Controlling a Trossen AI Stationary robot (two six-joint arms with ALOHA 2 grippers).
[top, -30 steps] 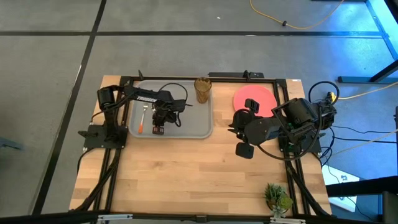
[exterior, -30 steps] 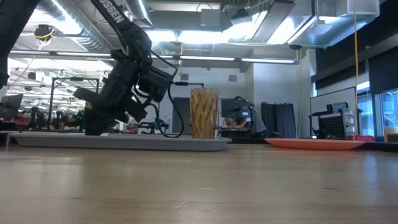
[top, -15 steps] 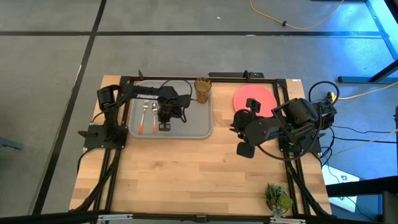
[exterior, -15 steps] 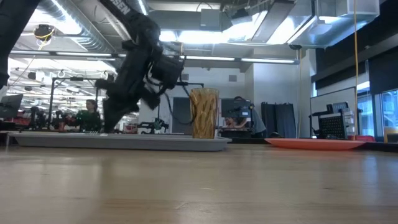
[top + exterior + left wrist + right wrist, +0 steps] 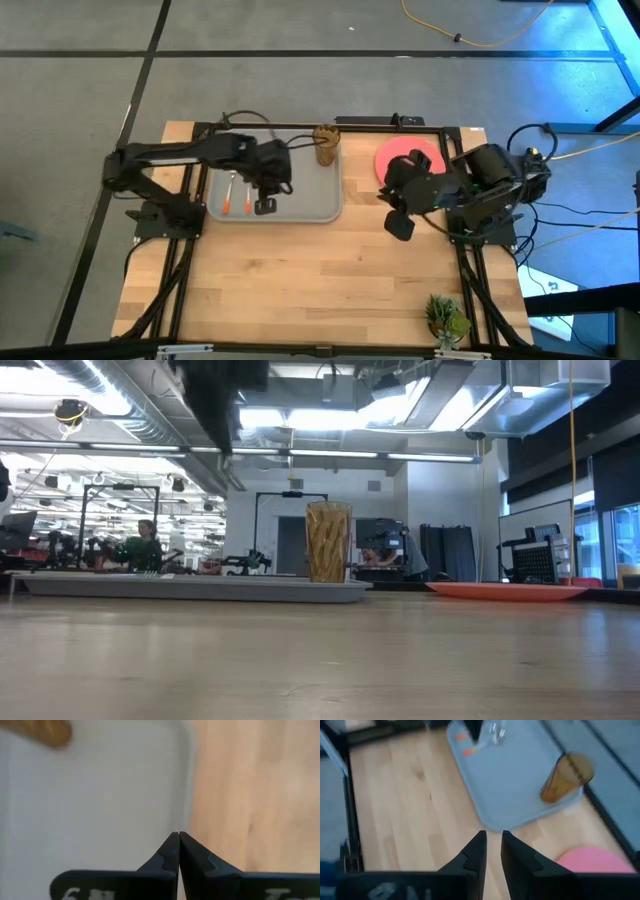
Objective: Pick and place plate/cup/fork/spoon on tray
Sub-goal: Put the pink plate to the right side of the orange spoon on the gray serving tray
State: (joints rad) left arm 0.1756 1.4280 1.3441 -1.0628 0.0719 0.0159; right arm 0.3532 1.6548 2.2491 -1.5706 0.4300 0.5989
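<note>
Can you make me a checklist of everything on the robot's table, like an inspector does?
Surface: wooden table, bare at the front.
Job's things: grey tray holds cup in a corner, fork and spoon side by side; plate on the wood, off the tray.
Clutter: small plant at the table's edge.
Grippers: left gripper shut, above the tray; right gripper slightly open, empty, beside the plate.
Cables: yellow cable on the floor.
Surroundings: person far behind.
</note>
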